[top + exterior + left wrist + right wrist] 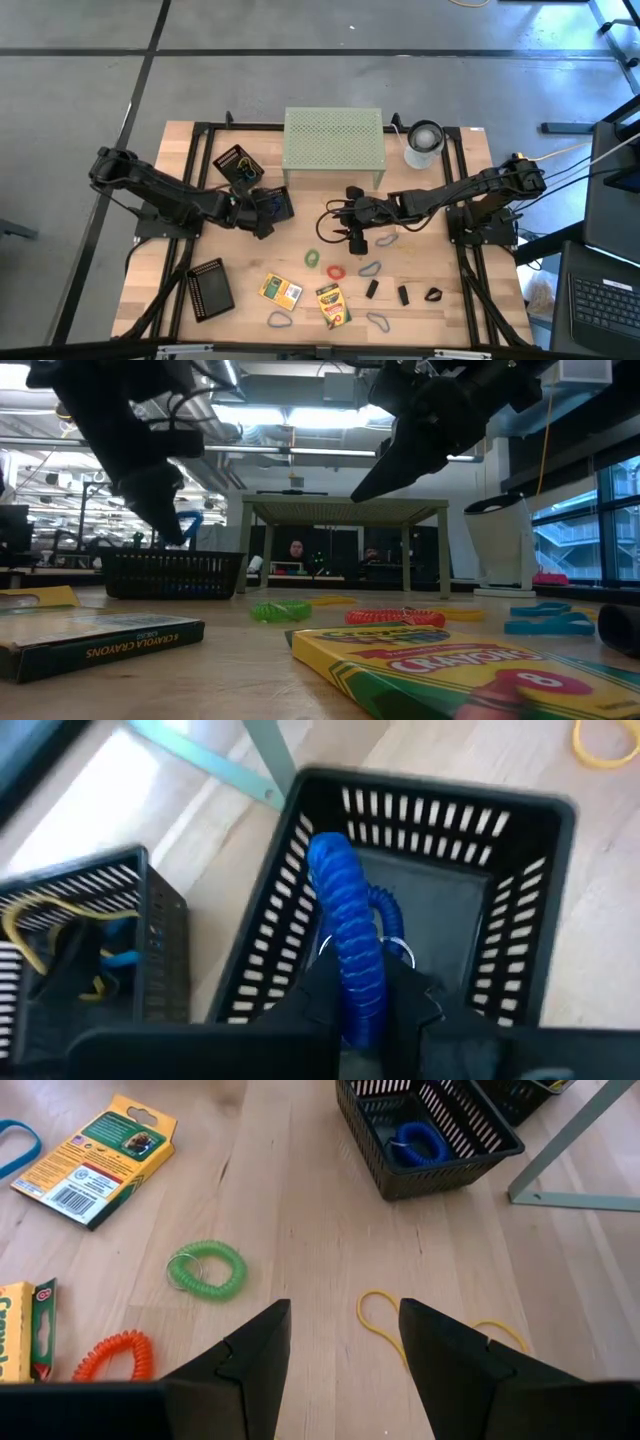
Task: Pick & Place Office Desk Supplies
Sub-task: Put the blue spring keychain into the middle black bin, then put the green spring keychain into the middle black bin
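Fingers of my left gripper (362,1005) clamp a blue coil band (350,940) above the black tray (520,870); right gripper (345,1345) gapes over a yellow band (380,1320).

Overhead looks down; low level; wrists close, sharing black tray (300,870).

A tray (271,204) sat left of the riser's (333,137) front, a coil (418,1142) inside it. Two crayon boxes (281,291) lay side by side near the table's (480,270) front edge.

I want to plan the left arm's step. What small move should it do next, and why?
Probably open the left fingers: they are shut on the blue coil, which already hangs over the black tray, so letting go should drop it in.
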Controlling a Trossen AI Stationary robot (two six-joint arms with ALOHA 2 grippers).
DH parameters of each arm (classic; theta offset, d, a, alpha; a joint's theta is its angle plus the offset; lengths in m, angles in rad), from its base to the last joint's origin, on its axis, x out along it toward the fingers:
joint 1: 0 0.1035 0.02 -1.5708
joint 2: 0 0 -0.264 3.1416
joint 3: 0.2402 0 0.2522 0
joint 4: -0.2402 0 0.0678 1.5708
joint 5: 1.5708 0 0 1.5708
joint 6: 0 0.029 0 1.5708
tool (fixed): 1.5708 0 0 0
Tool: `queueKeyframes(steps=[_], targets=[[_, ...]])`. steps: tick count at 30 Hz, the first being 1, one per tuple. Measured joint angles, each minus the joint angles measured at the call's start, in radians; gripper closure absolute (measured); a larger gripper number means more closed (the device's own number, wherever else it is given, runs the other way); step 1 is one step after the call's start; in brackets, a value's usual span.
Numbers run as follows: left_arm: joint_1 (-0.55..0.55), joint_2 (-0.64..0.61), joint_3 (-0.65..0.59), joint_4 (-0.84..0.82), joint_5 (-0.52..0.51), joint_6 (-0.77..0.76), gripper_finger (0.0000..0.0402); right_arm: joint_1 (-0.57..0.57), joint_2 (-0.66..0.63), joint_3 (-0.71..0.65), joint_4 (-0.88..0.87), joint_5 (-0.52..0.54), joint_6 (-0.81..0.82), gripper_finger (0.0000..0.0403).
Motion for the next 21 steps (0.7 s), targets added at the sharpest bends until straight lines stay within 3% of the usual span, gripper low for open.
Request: queueKeyframes(steps=[8, 21], targets=[[0.027, 0.000, -0.004, 0.013, 0.005, 0.000, 0.0367, 0.000, 0.000, 0.000, 0.003, 0.000, 0.001, 0.0210], [0.031, 0.000, -0.004, 0.017, 0.006, -0.005, 0.0292, 0.000, 0.000, 0.000, 0.011, 0.000, 0.004, 0.0211]])
